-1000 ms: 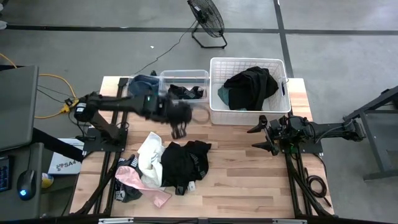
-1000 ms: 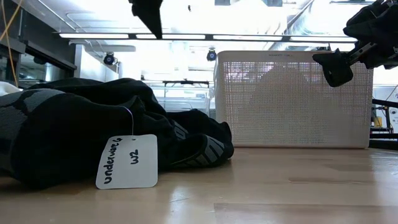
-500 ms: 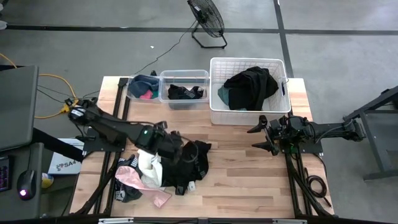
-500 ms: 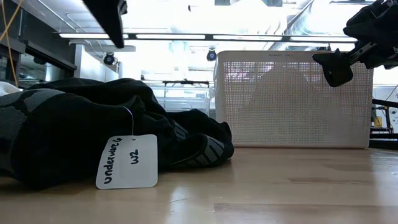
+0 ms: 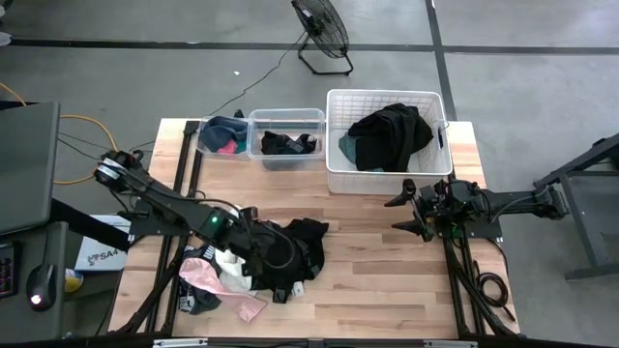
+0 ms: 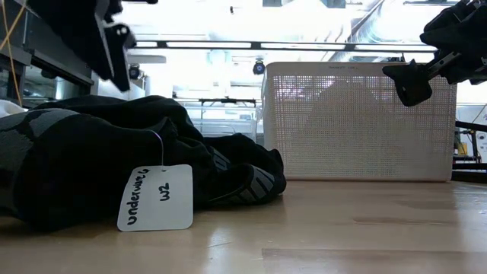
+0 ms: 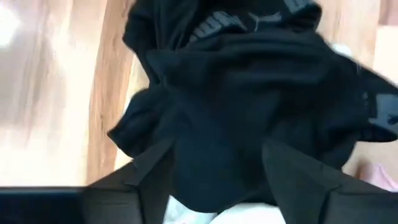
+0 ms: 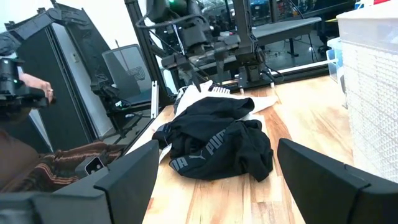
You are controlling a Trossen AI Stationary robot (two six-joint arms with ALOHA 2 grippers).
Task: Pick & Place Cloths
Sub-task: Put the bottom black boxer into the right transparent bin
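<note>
Left hand (image 5: pixel 259 249): swung down from bins onto black cloths (image 5: pixel 285 253), fingers spread | right hand (image 5: pixel 406 210): released, above desk (image 5: pixel 387 280).

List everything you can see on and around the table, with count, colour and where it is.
Cloths pile: several; black, white, pink; table's front left.
Paper tag: one, white, on the black garment.
Basket: one, white slatted, table's back right; dark garments inside.
Clear bins: two, back left, holding dark and blue-pink cloths.
Fan: one, black, floor behind the table.
Person's hand: one, beyond the table's front side.
Left gripper: open, over the pile.
Right gripper: open, waiting in front of the basket.
</note>
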